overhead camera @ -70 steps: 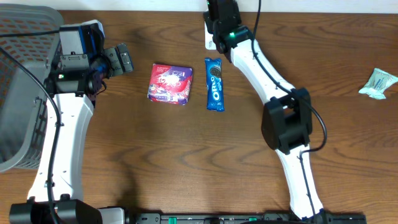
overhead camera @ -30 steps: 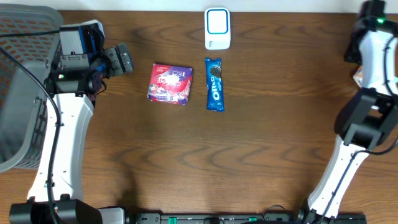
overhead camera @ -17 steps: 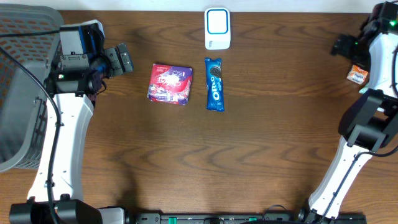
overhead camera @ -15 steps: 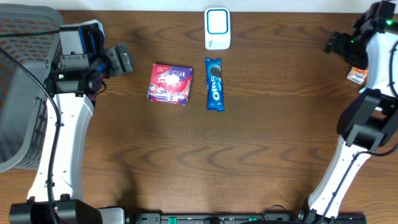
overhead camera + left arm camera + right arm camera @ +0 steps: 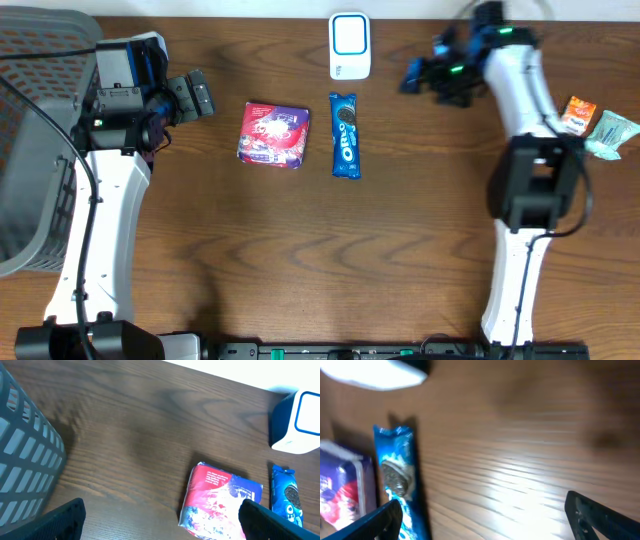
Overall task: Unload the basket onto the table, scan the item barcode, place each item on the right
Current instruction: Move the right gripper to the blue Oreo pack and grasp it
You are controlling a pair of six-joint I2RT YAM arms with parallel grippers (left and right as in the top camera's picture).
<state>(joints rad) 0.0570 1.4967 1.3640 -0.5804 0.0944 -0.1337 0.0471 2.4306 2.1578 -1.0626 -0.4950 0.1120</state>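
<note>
A blue Oreo pack [image 5: 345,135] lies lengthwise mid-table, with a red and purple packet [image 5: 273,134] to its left. Behind them stands the white scanner [image 5: 349,45] with a blue window. My right gripper [image 5: 423,70] hovers open and empty just right of the scanner, blurred. In the right wrist view the Oreo pack [image 5: 395,472] sits at the left, beside my open right gripper [image 5: 485,520]. My left gripper [image 5: 197,97] is open and empty, left of the red packet [image 5: 222,495]; the left wrist view shows wood and part of the red packet between the fingers of this gripper [image 5: 162,525].
A grey mesh basket [image 5: 35,150] fills the far left side. An orange packet [image 5: 578,114] and a pale green packet [image 5: 612,132] lie together at the right edge. The scanner [image 5: 296,422] stands close to the table's back edge.
My right arm has swung from the far right edge leftwards to beside the scanner, its jaws now wide. The orange packet rests at the right. The left arm stayed still.
</note>
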